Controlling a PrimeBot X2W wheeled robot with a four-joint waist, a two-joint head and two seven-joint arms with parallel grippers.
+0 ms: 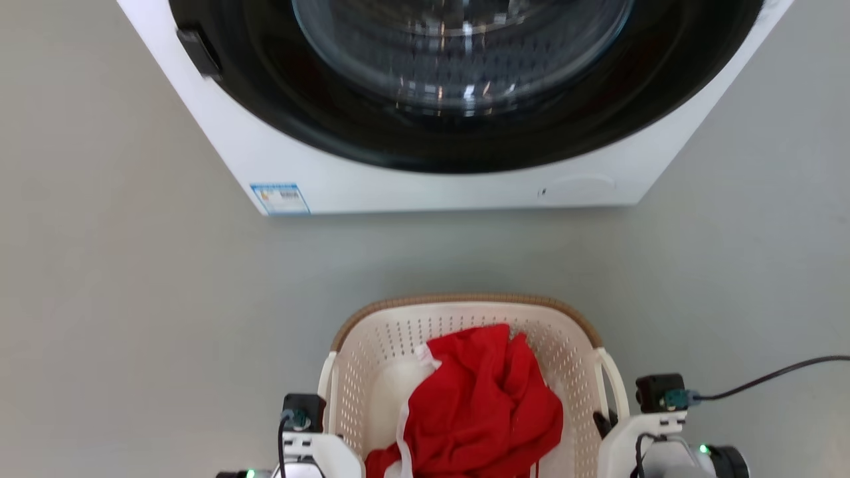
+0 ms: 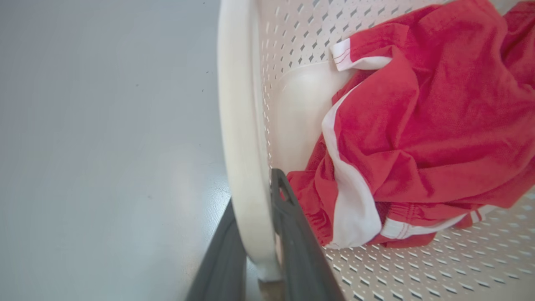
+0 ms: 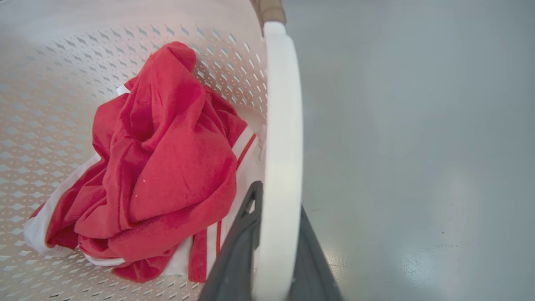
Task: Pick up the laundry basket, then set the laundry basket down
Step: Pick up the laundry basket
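The cream perforated laundry basket (image 1: 465, 307) with its brown rim sits at the bottom centre of the head view, in front of the washing machine. Its white left handle (image 2: 240, 125) runs between the two dark fingers of my left gripper (image 2: 256, 190), which is shut on it. My right gripper (image 3: 278, 200) is shut the same way on the white right handle (image 3: 283, 125). In the head view, my left gripper (image 1: 319, 425) and my right gripper (image 1: 607, 421) flank the basket's sides. I cannot tell whether the basket's bottom touches the floor.
A crumpled red garment with white stripes (image 1: 485, 398) lies inside the basket. The white washing machine (image 1: 425, 186) with its round dark door stands close ahead. A dark cable (image 1: 770, 375) trails right from my right wrist. Grey floor (image 1: 133, 299) spreads on both sides.
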